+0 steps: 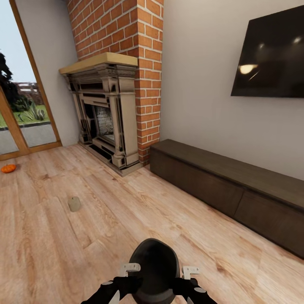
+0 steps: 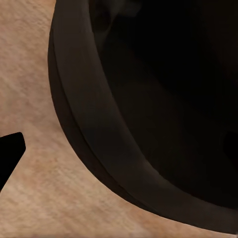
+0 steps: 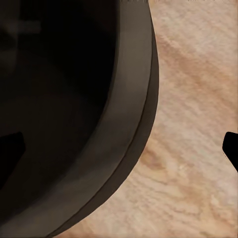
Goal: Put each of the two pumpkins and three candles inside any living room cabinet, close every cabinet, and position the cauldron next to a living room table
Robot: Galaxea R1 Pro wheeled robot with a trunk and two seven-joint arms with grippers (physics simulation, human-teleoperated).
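While both arms reach forward at the bottom of the head view, the cauldron (image 1: 154,270) sits between the left gripper (image 1: 126,274) and the right gripper (image 1: 190,276), above the wooden floor (image 1: 126,219); its dark rim shows close in both wrist views (image 2: 148,124) (image 3: 74,124); each set of jaws stands beside the pot's flank, and I cannot tell whether they are spread or pinching its rim; one candle (image 1: 74,204) stands on the floor well ahead and to the left; one pumpkin (image 1: 8,168) lies on the floor near the glass door (image 1: 25,122); the cabinet (image 1: 236,194) runs along the right wall, its fronts shut, beside the brick fireplace (image 1: 112,122) and below the wall screen (image 1: 270,55).
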